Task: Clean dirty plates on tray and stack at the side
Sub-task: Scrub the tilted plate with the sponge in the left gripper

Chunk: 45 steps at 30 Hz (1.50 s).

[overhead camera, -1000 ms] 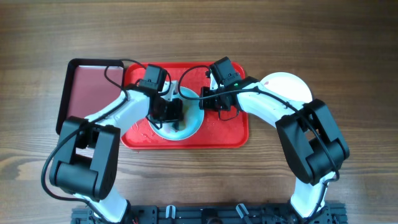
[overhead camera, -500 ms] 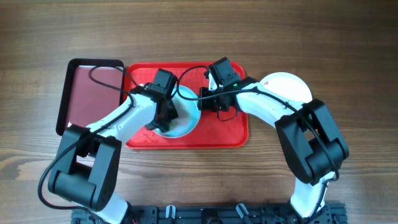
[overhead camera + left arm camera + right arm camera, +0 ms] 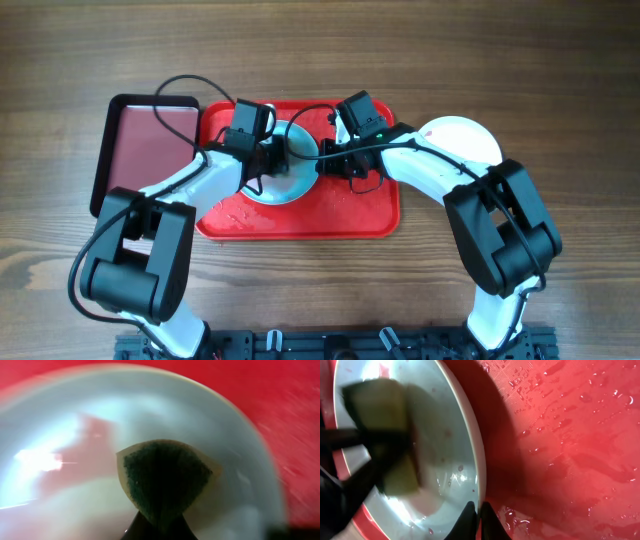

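A tray (image 3: 360,215) lies mid-table (image 3: 560,80), with a smaller tray (image 3: 140,150) just beside its left edge. A plate (image 3: 297,188) sits on the tray's left half. The left gripper (image 3: 157,527) presses a sponge (image 3: 165,482) down inside the plate, and the right gripper (image 3: 479,520) pinches the plate's right rim. A second plate (image 3: 465,140) lies on the table right of the tray, partly under the right arm.

the surface (image 3: 520,60) is seen as matt wood with a brown grain. the tray (image 3: 560,435) is shown as glossy red plastic, finely textured and beaded with water. the plate (image 3: 225,425) is rendered smooth and glossy, with a wet sheen. the sponge (image 3: 165,480) is shown rough and green, edged in yellow foam.
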Tool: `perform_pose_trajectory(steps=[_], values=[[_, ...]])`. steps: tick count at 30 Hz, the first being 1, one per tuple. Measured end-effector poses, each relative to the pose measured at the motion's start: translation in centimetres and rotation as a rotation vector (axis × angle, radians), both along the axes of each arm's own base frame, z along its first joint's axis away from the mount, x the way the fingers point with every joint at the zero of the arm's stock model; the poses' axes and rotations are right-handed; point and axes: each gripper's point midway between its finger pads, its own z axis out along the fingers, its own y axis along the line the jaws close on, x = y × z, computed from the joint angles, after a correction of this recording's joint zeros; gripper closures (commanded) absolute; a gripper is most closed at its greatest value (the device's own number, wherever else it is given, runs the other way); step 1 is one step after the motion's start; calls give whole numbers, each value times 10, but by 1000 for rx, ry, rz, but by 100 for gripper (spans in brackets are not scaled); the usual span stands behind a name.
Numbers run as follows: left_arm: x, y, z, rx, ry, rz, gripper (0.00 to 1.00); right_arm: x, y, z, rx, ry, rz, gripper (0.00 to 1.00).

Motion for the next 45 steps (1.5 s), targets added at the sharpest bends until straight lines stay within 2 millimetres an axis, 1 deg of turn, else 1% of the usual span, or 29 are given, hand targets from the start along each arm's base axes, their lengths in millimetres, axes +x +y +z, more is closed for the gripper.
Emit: perform_pose_trajectory(steps=[1,2,4,6,9,10,11,12,14,16,17,19,21,22,23,25,27,30,32,34,36,38,39,41,42,44,45], values=[[-7,-15,1,-62,17,-83,96,0,0,0,0,-1,2,96],[-13,-25,2,-112,32,-140,96,0,1,0,0,-2,4,96],[-30,-41,2,-197,88,-223,96,0,1,0,0,-3,6,96],[-46,-50,1,-240,137,-285,96,-1,1,0,-1,-5,10,95],[-45,-48,1,-237,134,-287,96,-1,2,0,-2,-9,17,96],[-38,-44,1,-215,127,-257,96,-1,2,0,-3,-11,20,96],[-27,-36,2,-176,108,-211,96,-1,2,0,-3,-11,21,96],[-13,-23,3,-129,89,-147,96,-1,2,0,-3,-13,23,96],[12,14,3,3,63,33,96,-1,2,0,-4,-13,23,96],[19,47,2,130,58,160,96,-1,2,0,-3,-13,23,96],[15,54,1,172,75,183,96,-1,2,0,-3,-13,23,96],[-3,71,0,261,155,234,96,-2,4,0,-1,-16,30,96],[-22,80,0,306,229,268,96,-6,8,1,0,-18,46,96],[-28,82,0,313,252,275,96,-7,10,1,1,-18,52,96],[-36,82,-1,312,287,272,96,-7,10,1,1,-18,53,96],[-42,74,-2,262,323,212,96,-7,8,0,-2,-18,53,96],[-49,58,-1,154,361,93,96,-6,7,0,-5,-20,51,96],[-68,17,0,-40,405,-105,96,-5,6,0,-6,-20,49,96],[-71,4,1,-88,403,-156,96,-5,6,0,-6,-20,49,96],[-69,-6,0,-108,388,-164,96,-5,6,0,-8,-21,48,96],[-61,-8,-2,-93,375,-80,96,-3,4,0,-13,-26,42,96],[-42,-6,-2,-59,313,20,96,-2,3,-1,-15,-29,38,96],[-27,-3,-1,-12,252,96,96,-1,3,-1,-16,-29,38,96],[-10,17,0,105,169,237,96,-1,3,-1,-16,-29,38,96],[-5,30,1,170,135,291,96,-1,3,-1,-16,-29,38,96],[-4,52,3,300,92,367,96,-1,3,-1,-16,-29,38,96],[-7,59,3,349,87,382,96,-1,3,-1,-15,-30,38,96]])
